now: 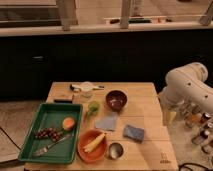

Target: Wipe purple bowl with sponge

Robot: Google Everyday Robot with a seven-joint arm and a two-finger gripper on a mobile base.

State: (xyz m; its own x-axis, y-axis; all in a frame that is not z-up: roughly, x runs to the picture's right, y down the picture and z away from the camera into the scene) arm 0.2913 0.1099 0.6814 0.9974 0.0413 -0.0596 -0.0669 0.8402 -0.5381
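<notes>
The purple bowl (116,99) stands upright at the back middle of the wooden table (150,105). The blue sponge (133,133) lies flat on the table in front of the bowl and to its right. My white arm (187,84) comes in from the right. Its gripper (169,117) hangs just off the table's right edge, to the right of the bowl and behind the sponge, touching neither.
A green tray (44,112) on the left holds grapes (48,133), an orange fruit (68,123) and a fork (47,147). An orange bowl with a banana (93,144), a metal cup (115,150), a grey cloth (107,121) and a white cup (86,89) are nearby. Bottles (197,125) stand at right.
</notes>
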